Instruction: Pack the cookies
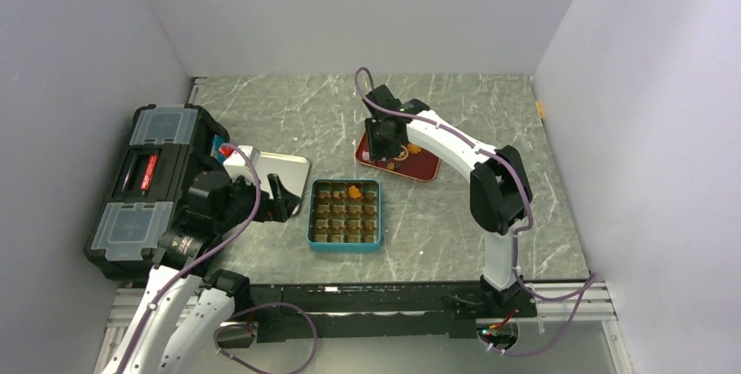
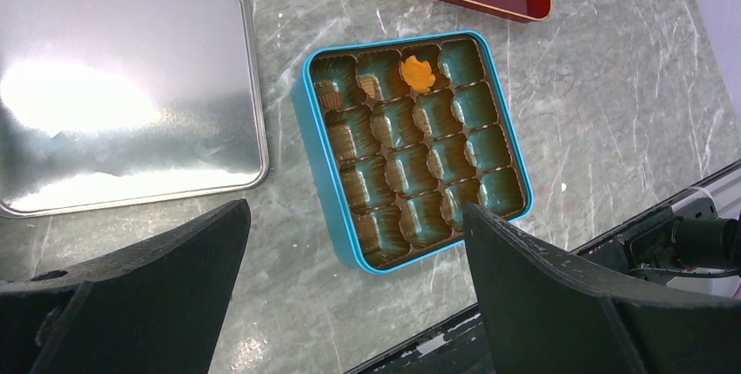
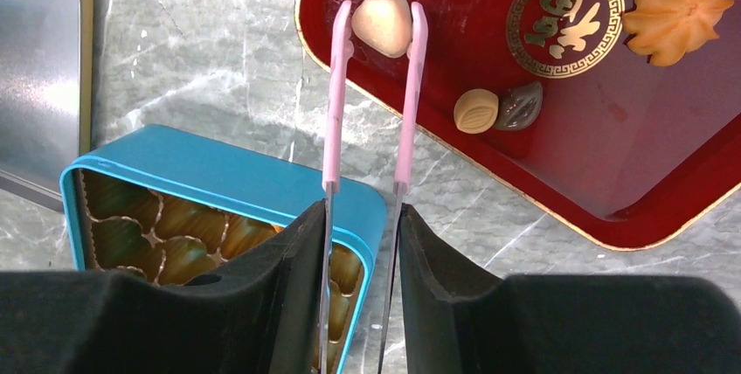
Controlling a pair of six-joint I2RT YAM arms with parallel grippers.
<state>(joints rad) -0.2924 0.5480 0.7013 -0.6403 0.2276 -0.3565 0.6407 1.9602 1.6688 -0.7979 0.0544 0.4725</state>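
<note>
My right gripper (image 3: 361, 217) is shut on thin pink tongs (image 3: 332, 112). The tong tips pinch a pale cream cookie (image 3: 382, 23) at the near-left corner of the red tray (image 3: 664, 147). On that tray lie an orange flower cookie (image 3: 677, 11), a small tan piece (image 3: 475, 111) and a dark piece (image 3: 519, 106). The teal tin (image 2: 319, 147) holds one orange flower cookie (image 2: 418, 73) in a back-row compartment. My left gripper (image 2: 356, 210) hangs open to the left of the tin, holding nothing. From above, the right gripper (image 1: 382, 138) sits over the tray (image 1: 424, 166), and the left gripper (image 1: 280, 199) is left of the tin (image 1: 311, 217).
A silver tray (image 2: 122, 86) lies flat to the left of the tin. A black toolbox (image 1: 144, 186) stands at the table's left edge. White walls close in the table on three sides.
</note>
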